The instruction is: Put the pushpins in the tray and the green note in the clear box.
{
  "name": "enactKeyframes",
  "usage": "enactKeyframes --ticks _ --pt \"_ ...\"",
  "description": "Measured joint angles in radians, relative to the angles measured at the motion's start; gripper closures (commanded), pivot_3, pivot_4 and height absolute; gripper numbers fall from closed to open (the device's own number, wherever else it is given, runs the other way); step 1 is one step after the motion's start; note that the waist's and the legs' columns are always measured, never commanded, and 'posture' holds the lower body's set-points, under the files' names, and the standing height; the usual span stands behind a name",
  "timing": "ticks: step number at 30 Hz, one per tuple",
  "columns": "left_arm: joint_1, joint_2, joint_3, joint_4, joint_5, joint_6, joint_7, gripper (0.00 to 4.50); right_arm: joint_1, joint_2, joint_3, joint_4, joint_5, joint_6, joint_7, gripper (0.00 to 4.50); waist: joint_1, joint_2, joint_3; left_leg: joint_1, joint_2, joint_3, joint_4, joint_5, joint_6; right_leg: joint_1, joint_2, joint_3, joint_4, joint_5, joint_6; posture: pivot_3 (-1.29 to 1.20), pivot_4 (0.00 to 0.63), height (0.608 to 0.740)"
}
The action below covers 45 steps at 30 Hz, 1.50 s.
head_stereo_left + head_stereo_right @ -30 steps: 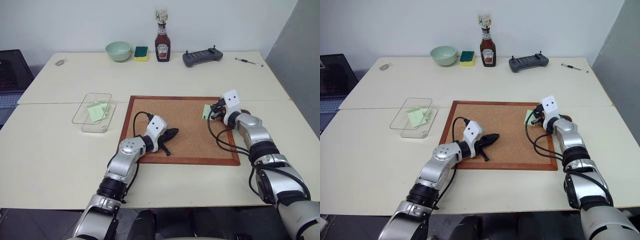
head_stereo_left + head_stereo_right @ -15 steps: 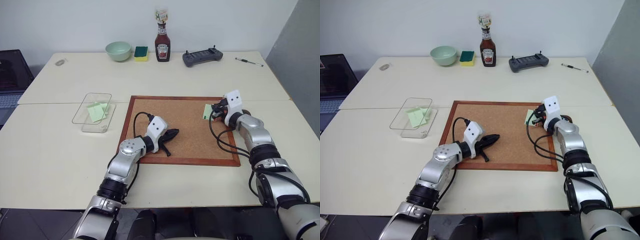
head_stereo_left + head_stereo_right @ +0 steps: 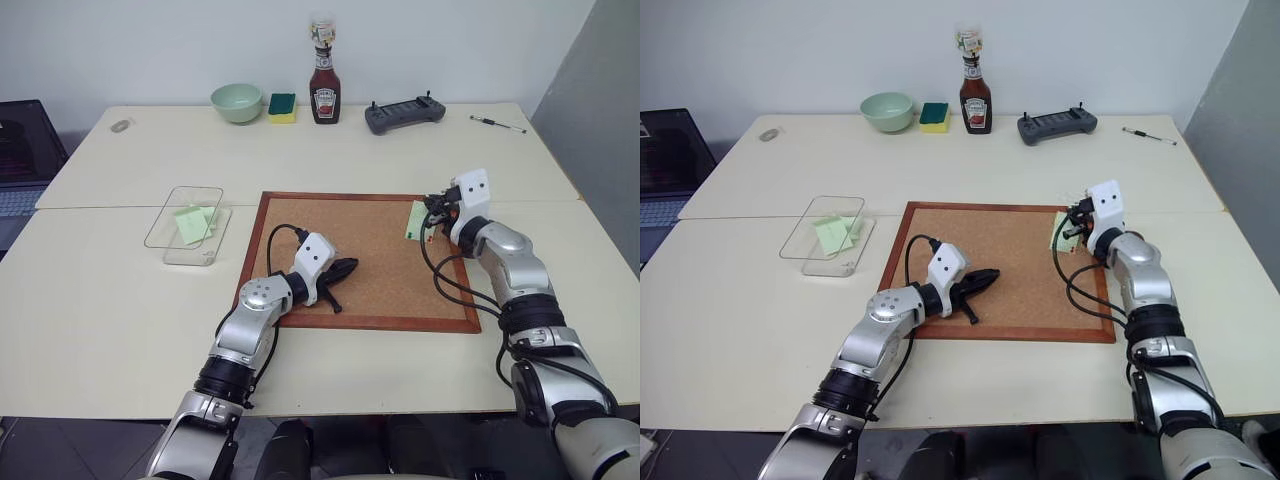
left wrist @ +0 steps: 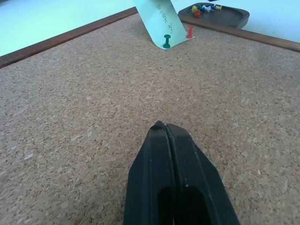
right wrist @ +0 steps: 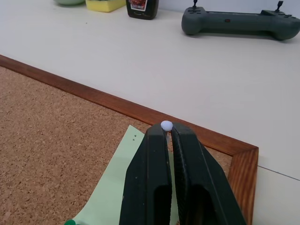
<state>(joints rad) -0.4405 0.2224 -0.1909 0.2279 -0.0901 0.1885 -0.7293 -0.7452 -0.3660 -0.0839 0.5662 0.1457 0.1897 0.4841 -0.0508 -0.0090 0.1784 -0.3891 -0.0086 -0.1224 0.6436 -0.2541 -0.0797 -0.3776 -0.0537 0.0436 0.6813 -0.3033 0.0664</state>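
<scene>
My left end effector (image 4: 165, 127): its two black fingers are pressed together and hold nothing. It sits low over the big wood-framed brown corkboard (image 3: 370, 262), near the front left part.
My right end effector (image 5: 167, 127): its fingers are squeezed tight on a tiny white pushpin (image 5: 166, 125) at their tips. It is up above the far right corner of the corkboard.
Small pale green square paper note (image 4: 161, 21): it is on the corkboard by that corner, right under my right end effector. A green pin (image 4: 166, 40) is stuck in its lower corner. A red pin (image 4: 190, 32) stands just beside it.
Small dark brown tray (image 4: 220, 16): it sits on the desk (image 3: 120, 300) just past the right edge of the corkboard. Some coloured pins (image 4: 202, 8) lie in it.
Clear plastic box (image 3: 187, 225): it is on the desk, left of the corkboard. Pale green paper (image 3: 192, 222) lies in it.
</scene>
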Motion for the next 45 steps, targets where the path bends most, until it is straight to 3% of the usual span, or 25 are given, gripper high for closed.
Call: enactKeyframes --ticks 5,12,23,38,45 --pt "0.0 -0.002 -0.002 0.0 0.005 -0.003 0.0 4.5 0.066 -0.081 -0.051 -0.139 0.014 0.042 -0.002 4.46 0.003 0.0 0.0 0.0 0.0 0.0 0.0 0.0 0.0 0.0 0.0 0.0 0.0 0.0 0.0 0.0 0.15 0.74" --pt "0.0 -0.003 -0.002 0.006 0.011 -0.01 -0.002 4.5 0.296 -0.232 -0.046 -0.322 -0.021 0.077 0.062 4.46 0.006 0.002 -0.001 0.001 0.0 0.0 0.0 0.0 0.0 0.001 0.0 0.0 -0.001 0.0 0.0 0.0 0.15 0.74" --pt "-0.003 -0.011 -0.01 0.018 0.019 -0.025 -0.005 4.5 0.331 -0.262 0.026 -0.327 -0.115 0.096 0.037 4.46 0.006 0.002 -0.001 0.006 0.0 0.001 -0.001 0.0 0.0 0.006 0.0 0.001 -0.001 0.0 0.0 0.0 0.15 0.74" --pt "-0.003 -0.009 -0.017 0.018 0.02 -0.026 -0.005 4.5 0.302 -0.256 -0.002 -0.296 -0.104 0.145 0.001 1.37 0.017 0.002 -0.001 0.006 0.0 0.002 -0.001 0.0 0.0 0.006 0.0 0.001 -0.002 0.0 0.0 0.0 0.15 0.74" --pt "-0.003 -0.009 -0.02 0.019 0.02 -0.028 -0.005 4.5 0.338 -0.24 -0.049 -0.471 0.046 0.262 0.11 1.37 0.018 0.002 -0.001 0.006 0.0 0.001 -0.001 0.0 0.0 0.006 0.0 0.001 -0.002 0.0 0.0 0.0 0.15 0.74"
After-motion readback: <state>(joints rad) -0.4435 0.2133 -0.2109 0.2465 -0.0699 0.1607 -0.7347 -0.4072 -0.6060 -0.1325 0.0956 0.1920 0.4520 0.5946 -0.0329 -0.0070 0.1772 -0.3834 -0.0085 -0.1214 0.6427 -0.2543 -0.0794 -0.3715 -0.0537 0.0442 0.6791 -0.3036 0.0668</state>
